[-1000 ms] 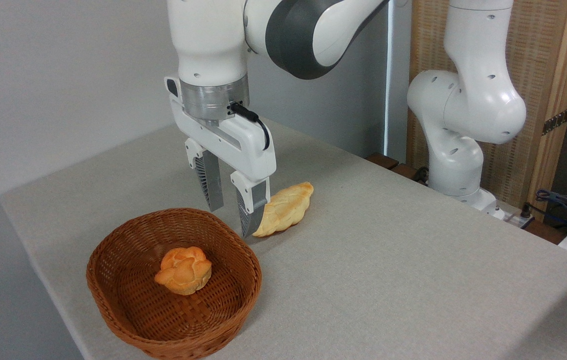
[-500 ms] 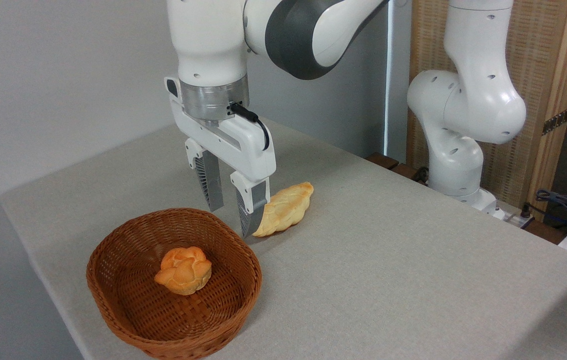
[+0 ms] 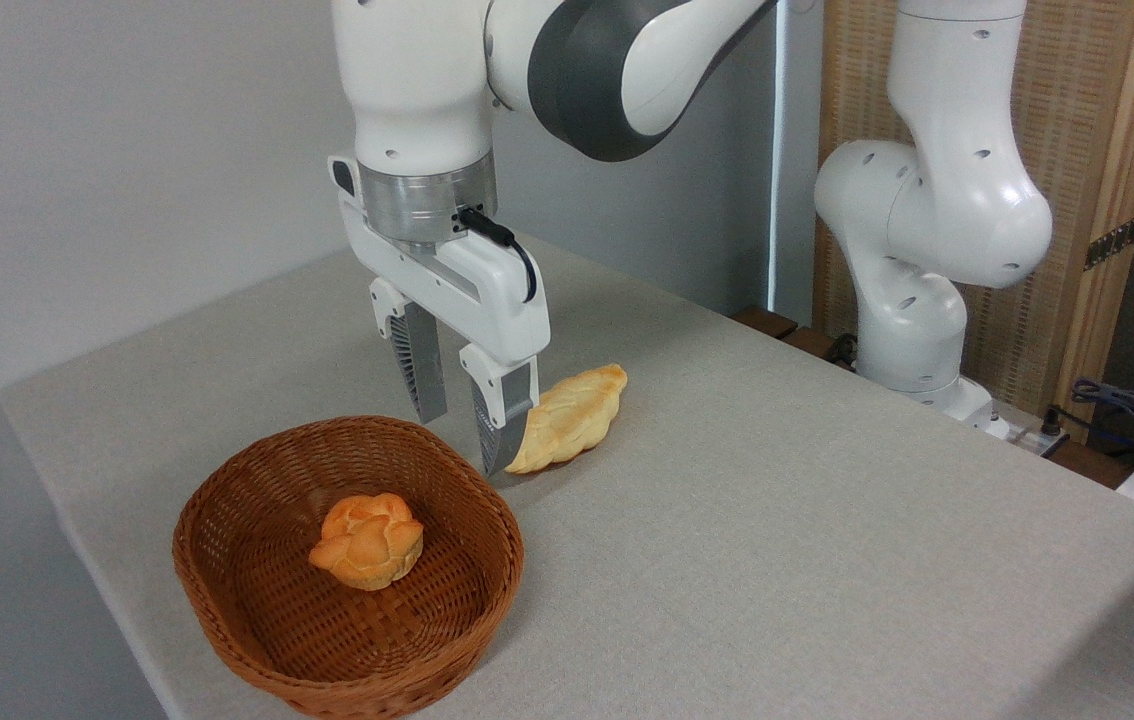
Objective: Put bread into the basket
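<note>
Camera view: almost nothing has changed over the last second; the gripper (image 3: 462, 438) has barely drifted, so the pick has not begun. Its jaws stand spread and empty, pointing straight down from the wrist just left of the bread (image 3: 569, 417). The bread lies on the table (image 3: 827, 520), just behind the basket (image 3: 227, 610), which holds a bun (image 3: 367, 538).
</note>
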{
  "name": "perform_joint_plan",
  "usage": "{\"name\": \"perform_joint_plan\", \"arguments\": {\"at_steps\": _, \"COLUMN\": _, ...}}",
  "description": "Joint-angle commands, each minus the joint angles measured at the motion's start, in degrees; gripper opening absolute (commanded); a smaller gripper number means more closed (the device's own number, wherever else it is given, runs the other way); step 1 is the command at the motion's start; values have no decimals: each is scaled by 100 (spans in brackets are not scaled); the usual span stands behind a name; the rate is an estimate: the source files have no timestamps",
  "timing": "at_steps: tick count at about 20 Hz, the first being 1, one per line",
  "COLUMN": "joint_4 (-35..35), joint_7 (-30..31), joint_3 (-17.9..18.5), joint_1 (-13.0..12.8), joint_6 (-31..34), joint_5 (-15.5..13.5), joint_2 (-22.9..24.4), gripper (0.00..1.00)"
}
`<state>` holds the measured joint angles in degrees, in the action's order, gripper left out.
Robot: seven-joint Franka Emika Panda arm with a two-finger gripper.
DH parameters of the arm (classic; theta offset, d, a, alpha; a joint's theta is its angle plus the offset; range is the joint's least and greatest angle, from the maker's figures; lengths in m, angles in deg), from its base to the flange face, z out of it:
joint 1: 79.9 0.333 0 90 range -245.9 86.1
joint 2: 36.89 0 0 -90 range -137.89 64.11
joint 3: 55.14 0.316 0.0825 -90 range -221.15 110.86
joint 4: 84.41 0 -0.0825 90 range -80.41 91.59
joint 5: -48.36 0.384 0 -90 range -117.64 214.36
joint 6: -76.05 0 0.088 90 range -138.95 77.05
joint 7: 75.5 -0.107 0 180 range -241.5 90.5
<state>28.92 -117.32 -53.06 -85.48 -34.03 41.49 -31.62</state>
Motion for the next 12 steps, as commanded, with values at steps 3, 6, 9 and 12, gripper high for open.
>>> {"name": "perform_joint_plan", "arguments": {"at_steps": 3, "joint_4": 329, "joint_7": 33, "joint_3": 20, "joint_1": -66, "joint_6": 145, "joint_5": -34, "joint_2": 193, "gripper": 100}}
{"name": "perform_joint_plan", "arguments": {"at_steps": 6, "joint_4": 926, "joint_7": 24, "joint_3": 20, "joint_1": -92, "joint_6": 145, "joint_5": -34, "joint_2": 606, "gripper": 100}}
{"name": "perform_joint_plan", "arguments": {"at_steps": 9, "joint_4": 1418, "joint_7": 42, "joint_3": 20, "joint_1": -250, "joint_6": 110, "joint_5": -42, "joint_2": 835, "gripper": 100}}
{"name": "perform_joint_plan", "arguments": {"at_steps": 12, "joint_4": 1683, "joint_7": 199, "joint_3": 20, "joint_1": -548, "joint_6": 58, "joint_5": -69, "joint_2": 844, "gripper": 100}}
